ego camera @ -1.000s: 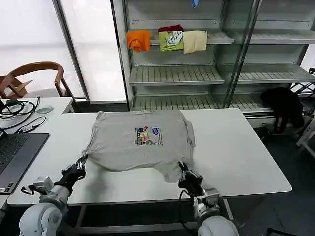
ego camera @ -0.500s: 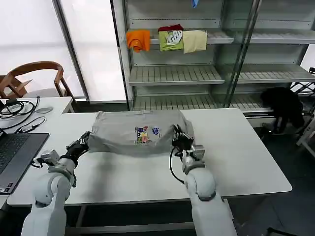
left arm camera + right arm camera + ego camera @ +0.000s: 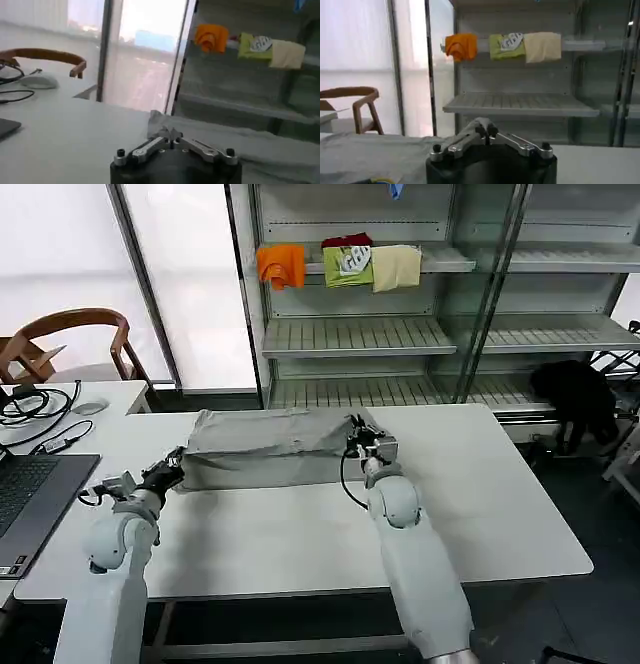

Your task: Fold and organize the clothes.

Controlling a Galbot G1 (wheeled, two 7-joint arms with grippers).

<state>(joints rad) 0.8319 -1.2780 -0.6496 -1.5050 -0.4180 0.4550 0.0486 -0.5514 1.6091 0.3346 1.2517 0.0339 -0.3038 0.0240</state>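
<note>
The light grey T-shirt (image 3: pixel 265 450) lies folded over on itself along the far middle of the white table (image 3: pixel 480 514), its chest print covered in the head view. My left gripper (image 3: pixel 176 468) is shut on the shirt's left end. My right gripper (image 3: pixel 357 435) is shut on its right end, near the table's far edge. In the left wrist view the gripper (image 3: pixel 167 134) pinches a raised tuck of the shirt (image 3: pixel 250 142). In the right wrist view the gripper (image 3: pixel 486 129) holds a grey fold, and the shirt (image 3: pixel 370 150) spreads away from it.
A laptop (image 3: pixel 30 489), cables (image 3: pixel 35 409) and a mouse (image 3: pixel 90 408) lie on the left desk beside a wooden chair (image 3: pixel 70 334). Behind the table, shelves (image 3: pixel 350 334) hold orange (image 3: pixel 281 266), green (image 3: pixel 347 266) and cream (image 3: pixel 397 268) folded cloths. A black heap (image 3: pixel 575 399) sits far right.
Both grippers have carried the shirt's near hem away from me toward the table's far edge, folding the shirt over itself. The chest print is now covered.
</note>
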